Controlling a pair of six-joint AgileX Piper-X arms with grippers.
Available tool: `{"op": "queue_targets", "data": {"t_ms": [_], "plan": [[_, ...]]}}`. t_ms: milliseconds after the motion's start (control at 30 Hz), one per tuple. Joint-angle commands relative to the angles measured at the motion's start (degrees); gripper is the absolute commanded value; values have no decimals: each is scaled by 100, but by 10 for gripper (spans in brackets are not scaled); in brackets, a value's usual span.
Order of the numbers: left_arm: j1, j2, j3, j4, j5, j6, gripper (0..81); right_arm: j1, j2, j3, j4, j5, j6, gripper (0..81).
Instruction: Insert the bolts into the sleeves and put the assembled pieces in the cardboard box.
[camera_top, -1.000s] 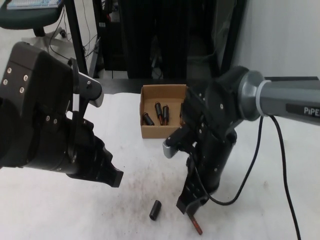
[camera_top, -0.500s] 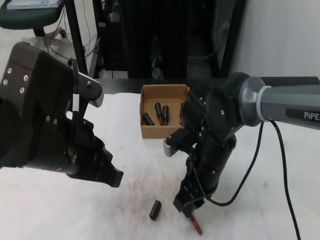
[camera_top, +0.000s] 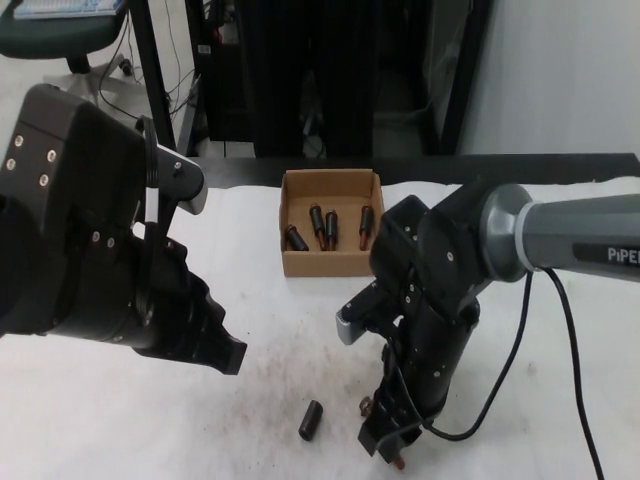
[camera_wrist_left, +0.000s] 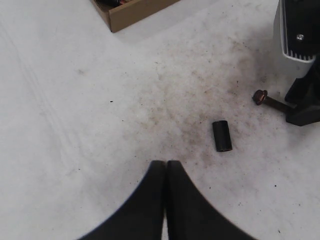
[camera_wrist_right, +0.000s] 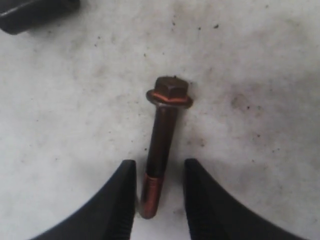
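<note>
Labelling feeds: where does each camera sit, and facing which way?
High: behind the robot, facing forward and down at the box; left arm and right arm show.
Left wrist: on that arm, facing down past shut left hand at the sleeve.
Right wrist: facing down; open right hand straddles the bolt.
All three share sleeve and bolt.

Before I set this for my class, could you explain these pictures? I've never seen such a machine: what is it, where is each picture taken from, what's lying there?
Two robot arms work at a white bench, each ending in a two-fingered gripper. The wide picture looks down from behind them; the other two come from cameras on the wrists. The left gripper is shut, holding nothing. The right gripper is open, its fingers either side of a coppery bolt lying on the bench. A loose black sleeve lies nearby. Farther back, a cardboard box holds several assembled pieces.
</note>
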Motion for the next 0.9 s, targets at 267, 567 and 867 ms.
{"op": "queue_targets", "data": {"t_ms": [267, 567, 867], "plan": [[-3, -48, -24, -70, 39, 21, 2, 3, 18, 30, -771, -69, 2, 305], [-3, -48, -24, -70, 39, 21, 2, 3, 18, 30, -729, -1, -176, 277], [-3, -48, -24, -70, 39, 21, 2, 3, 279, 30, -651, 132, -260, 134]]}}
